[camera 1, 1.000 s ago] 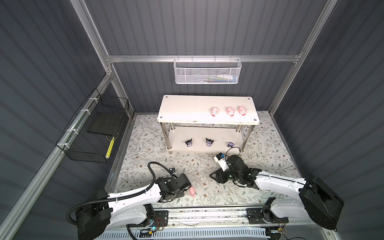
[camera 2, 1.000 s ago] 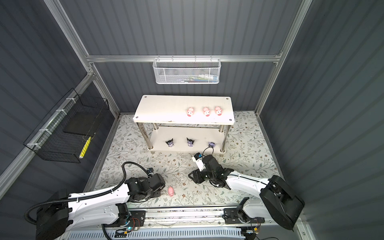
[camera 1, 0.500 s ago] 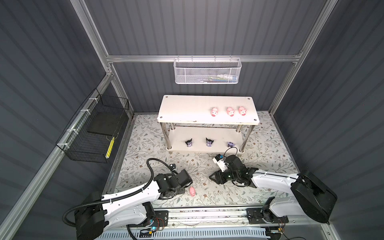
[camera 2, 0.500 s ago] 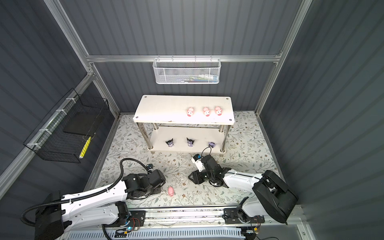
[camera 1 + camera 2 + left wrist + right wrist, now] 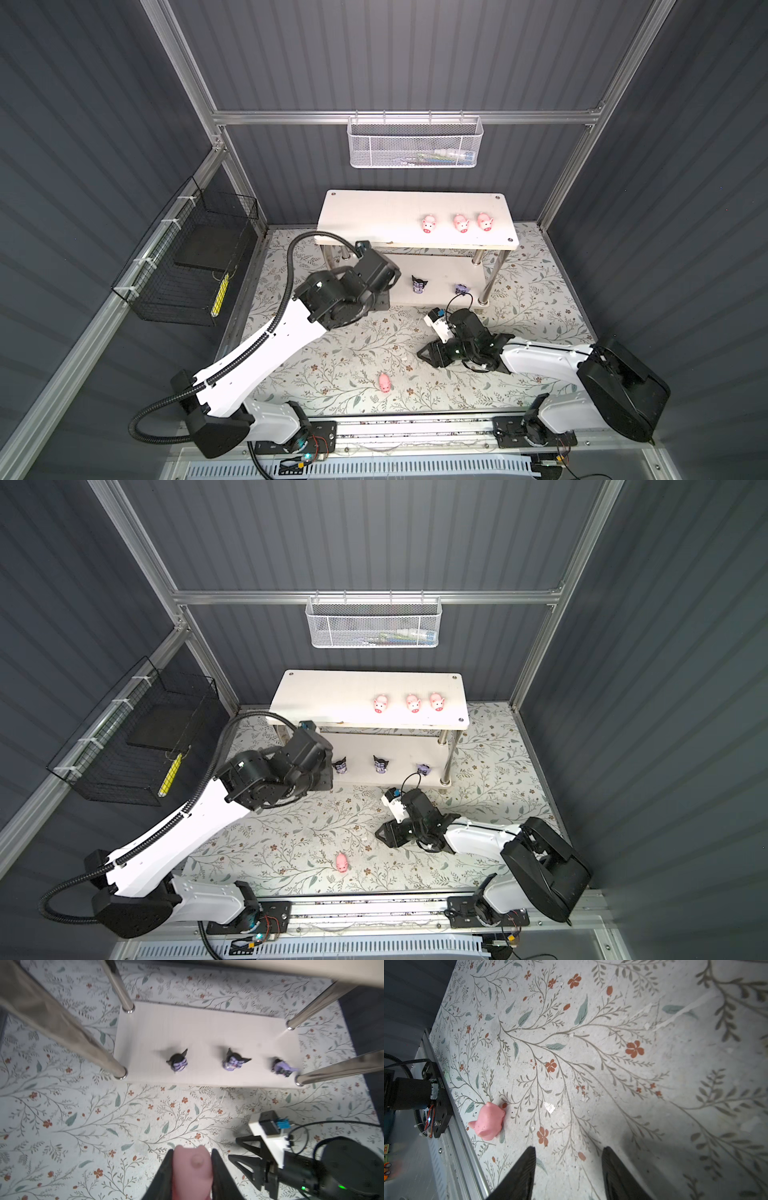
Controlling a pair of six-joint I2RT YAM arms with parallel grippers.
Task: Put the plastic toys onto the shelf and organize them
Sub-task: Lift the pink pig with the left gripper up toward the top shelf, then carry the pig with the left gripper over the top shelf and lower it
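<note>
**Held pig** [image 5: 192,1169]: the left gripper [image 5: 192,1153] is pinching it, fingers pressing on both flanks, with the body running lengthwise along the fingers. Which end is leading cannot be told. It is hanging over the mat [image 5: 332,365], in front of the shelf [image 5: 374,216] and short of the front edge of the lower board [image 5: 207,1028].

**Top board** [image 5: 324,696]: three pigs [image 5: 461,223] are sitting in a row on its right half, and the left half is lying bare. That bare half is probably the room for the held pig, and the left arm is the nearer one. The board's front edge and the metal legs [image 5: 122,991] are standing close by, so the move is likely calling for a lift up and over.

**Lower board**: three purple figures [image 5: 233,1061] are standing in a row, well apart from one another.

**Loose pig** [image 5: 384,382]: it is lying on the mat near the front rail [image 5: 395,430], its long axis pointing roughly toward that rail.

**Right gripper** [image 5: 569,1149]: it is resting low over the mat with fingers spread and nothing between them. It is the nearer one to the loose pig, which is lying off to one side of the fingers rather than in line with them.
</note>
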